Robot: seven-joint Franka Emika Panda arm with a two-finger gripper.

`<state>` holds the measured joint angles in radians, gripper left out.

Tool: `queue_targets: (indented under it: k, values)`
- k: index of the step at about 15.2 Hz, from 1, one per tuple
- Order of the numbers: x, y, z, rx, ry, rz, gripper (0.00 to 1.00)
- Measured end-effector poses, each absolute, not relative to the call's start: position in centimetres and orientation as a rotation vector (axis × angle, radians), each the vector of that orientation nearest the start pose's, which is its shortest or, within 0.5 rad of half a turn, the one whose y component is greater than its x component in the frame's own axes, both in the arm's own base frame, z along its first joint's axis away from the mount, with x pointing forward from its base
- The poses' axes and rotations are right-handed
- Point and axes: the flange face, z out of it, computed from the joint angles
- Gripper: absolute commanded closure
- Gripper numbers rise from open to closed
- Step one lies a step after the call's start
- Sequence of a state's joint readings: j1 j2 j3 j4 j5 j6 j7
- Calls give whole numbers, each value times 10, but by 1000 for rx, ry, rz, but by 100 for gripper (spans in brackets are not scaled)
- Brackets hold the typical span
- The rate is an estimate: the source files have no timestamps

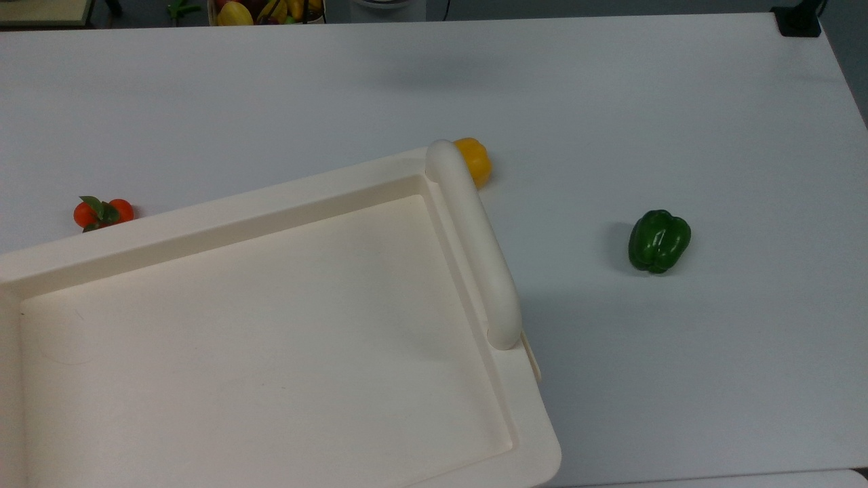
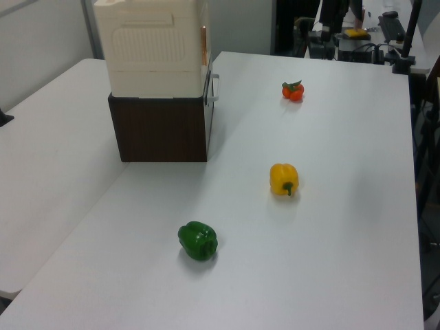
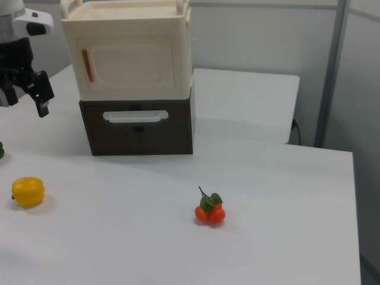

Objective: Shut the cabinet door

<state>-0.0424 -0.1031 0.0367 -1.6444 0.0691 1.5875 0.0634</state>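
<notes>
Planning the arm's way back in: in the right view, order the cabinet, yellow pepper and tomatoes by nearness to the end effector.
From the end effector:
1. Cabinet, to the right view's right.
2. Yellow pepper, below it.
3. Tomatoes, lower right.

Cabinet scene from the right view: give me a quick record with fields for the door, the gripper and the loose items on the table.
cabinet: cream unit on a dark brown drawer base
cabinet door: looks flush with the front, closed
gripper: at the right view's left, apart from the cabinet
loose items: yellow pepper, green pepper, orange fruit cluster
</notes>
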Motion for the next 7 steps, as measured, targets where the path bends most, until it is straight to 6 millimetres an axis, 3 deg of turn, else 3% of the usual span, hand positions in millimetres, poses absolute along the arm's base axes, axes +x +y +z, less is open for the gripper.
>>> queue_targets:
  k: [7]
  values:
    - [542,-6,631,-3077,-76,-151,0]
